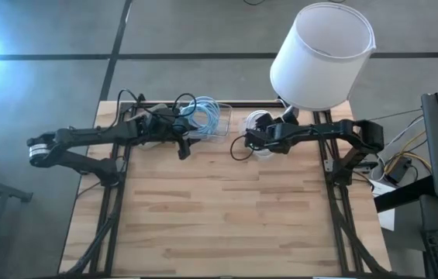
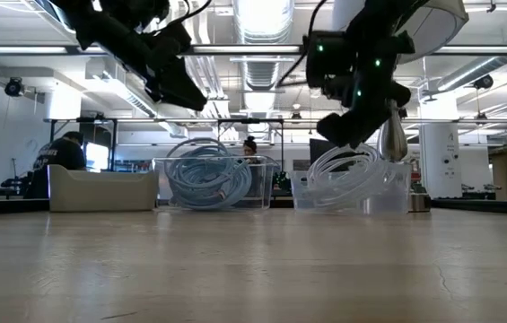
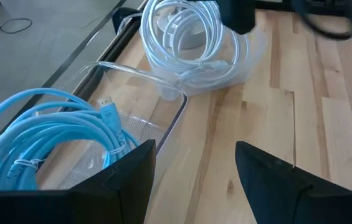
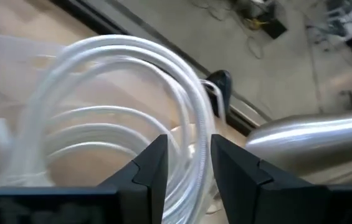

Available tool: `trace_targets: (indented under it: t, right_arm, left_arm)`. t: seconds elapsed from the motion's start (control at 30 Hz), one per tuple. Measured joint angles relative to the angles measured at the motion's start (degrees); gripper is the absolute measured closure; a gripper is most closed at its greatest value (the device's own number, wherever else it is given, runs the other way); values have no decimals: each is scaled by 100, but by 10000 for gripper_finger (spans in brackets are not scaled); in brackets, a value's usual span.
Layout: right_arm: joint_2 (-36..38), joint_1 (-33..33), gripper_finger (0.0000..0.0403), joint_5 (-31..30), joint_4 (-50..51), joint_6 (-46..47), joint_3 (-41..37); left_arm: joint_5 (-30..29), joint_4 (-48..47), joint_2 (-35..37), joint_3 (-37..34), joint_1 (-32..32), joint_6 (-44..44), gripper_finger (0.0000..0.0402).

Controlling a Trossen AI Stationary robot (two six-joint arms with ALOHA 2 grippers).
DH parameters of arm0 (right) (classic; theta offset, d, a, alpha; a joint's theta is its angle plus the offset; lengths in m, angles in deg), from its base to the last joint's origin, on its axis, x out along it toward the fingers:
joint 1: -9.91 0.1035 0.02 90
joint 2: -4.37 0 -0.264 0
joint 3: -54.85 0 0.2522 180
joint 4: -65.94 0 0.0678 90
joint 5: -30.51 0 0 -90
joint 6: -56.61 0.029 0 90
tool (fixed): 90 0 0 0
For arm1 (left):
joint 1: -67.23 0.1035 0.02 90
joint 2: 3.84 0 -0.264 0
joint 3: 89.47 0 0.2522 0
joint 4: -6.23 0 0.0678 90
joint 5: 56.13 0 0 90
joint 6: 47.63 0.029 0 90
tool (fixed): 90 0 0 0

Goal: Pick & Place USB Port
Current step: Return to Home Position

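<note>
High view gives you the layout: three bins sit against the table's [image 1: 226, 225] far edge. A beige bin is on the left, the transparent bin in the middle and the white bin [image 1: 259, 118] just beside it on the right, with a narrow strip of wood between them. The light blue cable coil [image 3: 38, 134] lies inside the transparent bin. The white cable coil [image 3: 191, 68] stands in the white bin, its loops rising above the rim.

Your left gripper [image 1: 181, 146] hovers just off the transparent bin's near left corner, above the boards. The left wrist view shows its fingers [image 3: 126, 183] spread wide with nothing between them.

Your right gripper [image 1: 250, 140] hangs over the white bin's near rim, right above the coil. Its fingers [image 4: 149, 171] stand a narrow gap apart. A loop of the white coil shows through that gap, and you cannot tell whether it touches them.

In the low view both grippers are up off the table. Bare boards run from the bins to the near edge and out to both sides. A white lamp shade [image 1: 323, 54] overhangs the far right corner, close to the right arm. The lamp's silver neck is near the white bin.
</note>
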Motion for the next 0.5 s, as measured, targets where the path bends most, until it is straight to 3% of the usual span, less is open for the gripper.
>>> trace_targets:
  t: [0.37, 0.43, 0.5]
  right_arm:
    - [797, 940, 299, 337, 45, -1202, 451]
    - [1073, 1161, 303, 698, 31, -1587, 460]
    - [1371, 1332, 307, 1497, 14, -2072, 396]
  left_arm:
    - [26, -54, 550, -1, -43, -24, 177]
    - [30, -61, 757, -32, -62, -24, 177]
    - [33, -84, 978, -104, -109, -24, 176]
